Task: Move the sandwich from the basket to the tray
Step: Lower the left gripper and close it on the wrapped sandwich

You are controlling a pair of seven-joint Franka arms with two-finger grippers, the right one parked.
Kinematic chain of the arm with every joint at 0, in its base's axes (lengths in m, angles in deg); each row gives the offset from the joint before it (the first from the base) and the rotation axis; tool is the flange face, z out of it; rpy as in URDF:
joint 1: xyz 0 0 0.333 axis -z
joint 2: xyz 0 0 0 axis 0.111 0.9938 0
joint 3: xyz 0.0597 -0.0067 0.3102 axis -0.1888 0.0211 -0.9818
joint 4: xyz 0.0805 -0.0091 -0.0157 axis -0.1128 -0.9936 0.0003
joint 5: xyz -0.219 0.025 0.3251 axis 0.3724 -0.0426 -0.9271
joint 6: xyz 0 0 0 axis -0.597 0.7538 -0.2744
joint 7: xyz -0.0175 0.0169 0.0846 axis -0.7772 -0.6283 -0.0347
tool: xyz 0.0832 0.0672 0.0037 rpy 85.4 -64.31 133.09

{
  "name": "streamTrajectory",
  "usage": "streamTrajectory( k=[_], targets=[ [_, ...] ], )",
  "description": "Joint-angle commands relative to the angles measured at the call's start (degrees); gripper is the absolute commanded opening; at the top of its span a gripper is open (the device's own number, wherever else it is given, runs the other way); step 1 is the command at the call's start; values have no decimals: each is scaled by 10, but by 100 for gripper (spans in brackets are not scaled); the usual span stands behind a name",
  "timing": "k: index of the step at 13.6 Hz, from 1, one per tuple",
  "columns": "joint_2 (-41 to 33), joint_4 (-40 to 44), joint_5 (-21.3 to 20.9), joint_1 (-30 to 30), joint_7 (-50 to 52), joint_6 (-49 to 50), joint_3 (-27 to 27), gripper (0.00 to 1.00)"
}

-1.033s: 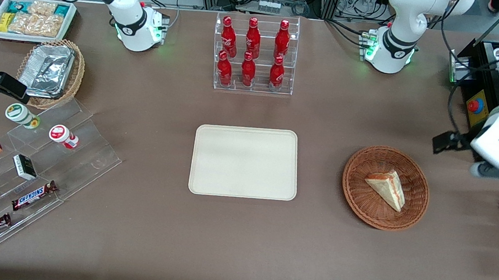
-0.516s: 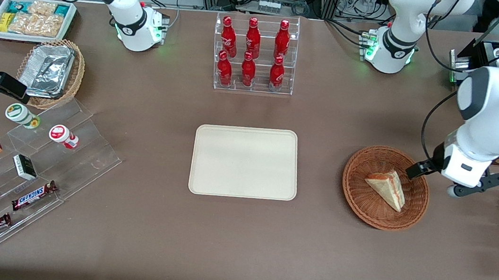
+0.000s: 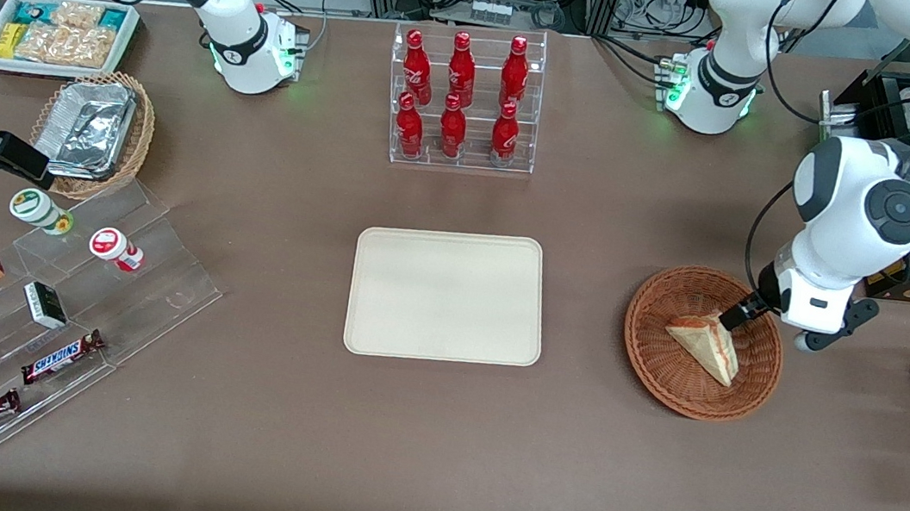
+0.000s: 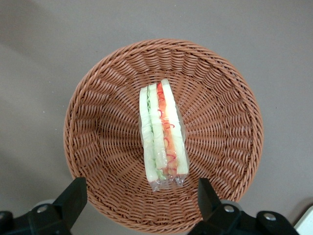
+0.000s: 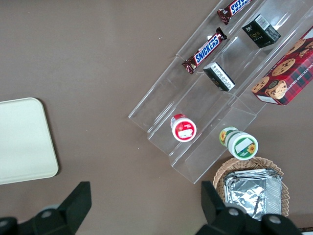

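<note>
- The basket (image 3: pixel 703 345) sits at the right of the front view on the desk (image 3: pixel 432 444); it holds only the sandwich (image 3: pixel 704 344), lying on its side with red and green layers showing.
- The pincer (image 4: pixel 139 196) hangs over the basket, fingers (image 4: pixel 73 196) spread apart, one on each side of the sandwich, gripping nothing.
- The tray (image 3: pixel 447 296) lies flat at the centre of the front view, well apart from the basket; nothing rests on it.
- A clear rack (image 3: pixel 465 100) above the tray in the front view holds six red bottles.
</note>
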Motion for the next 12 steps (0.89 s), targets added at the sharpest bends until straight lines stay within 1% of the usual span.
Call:
streamTrajectory(
  k=[1, 4, 6, 9, 12],
  targets=[
    [11, -13, -3, 5, 41, -33, 0, 100],
    [39, -13, -3, 5, 85, -74, 2, 100],
    [54, -13, -3, 5, 113, -95, 15, 100],
    [70, -18, -5, 6, 115, -104, 16, 100],
    [76, -47, -9, 7, 115, -150, 16, 100]
  ],
)
